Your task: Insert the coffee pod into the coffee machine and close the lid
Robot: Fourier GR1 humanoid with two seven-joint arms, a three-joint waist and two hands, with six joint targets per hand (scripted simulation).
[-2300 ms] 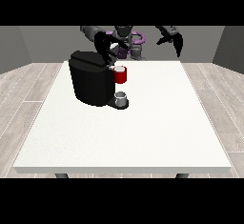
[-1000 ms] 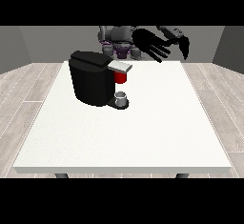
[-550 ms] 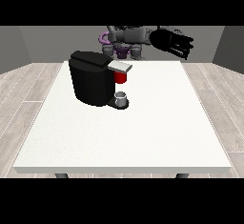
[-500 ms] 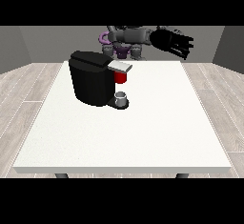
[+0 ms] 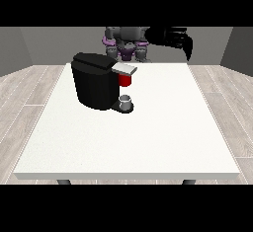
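Note:
The black coffee machine (image 5: 97, 82) stands on the white table (image 5: 148, 137), left of centre. Its silver lid (image 5: 124, 69) lies flat over a red part (image 5: 126, 80); I cannot tell whether that is the pod or its holder. A small grey cup (image 5: 126, 101) sits on the machine's base. The hand at the view's right (image 5: 173, 37) hangs high over the table's far edge, away from the machine, with relaxed fingers pointing down and nothing in it. The other hand is also at the view's right, overlapping it.
Bare white tabletop stretches in front of and to the right of the machine. Wooden floor surrounds the table.
The hand at the view's right stayed high and out to the right, away from the machine. The lid now lies flat. The hand that was at the view's left swung across to the right.

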